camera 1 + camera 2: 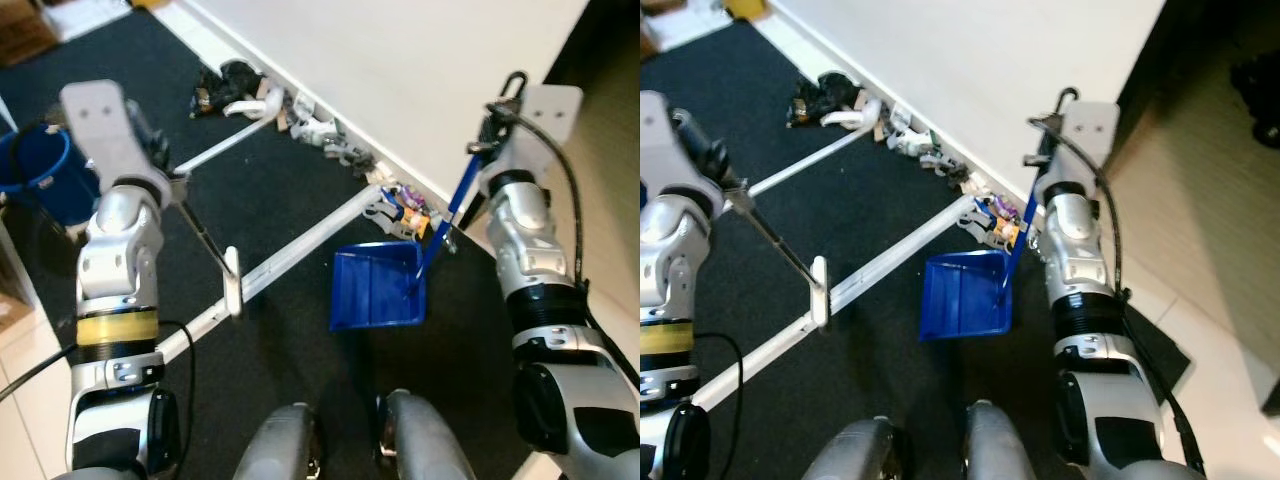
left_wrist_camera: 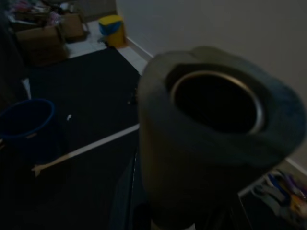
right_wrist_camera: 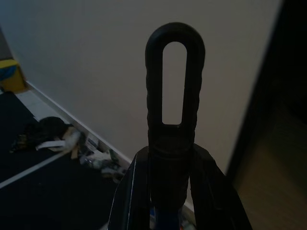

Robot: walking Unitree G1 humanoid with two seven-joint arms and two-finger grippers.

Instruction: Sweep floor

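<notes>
Left eye view: the right pincer is clamped on the black looped handle of the blue plastic dustpan, which rests on the dark carpet near the white wall's edge, beside scattered litter. The left pincer grips the thin metal broom handle; its finger gap cannot be told. A blue bucket stands at the carpet's left edge.

We see both silver arms raised forward, forearms angled up and away from the torso. Left end effector is clamped around a thin pole at the wrist plate. Right end effector has its black fingers closed either side of a black looped grip.
</notes>
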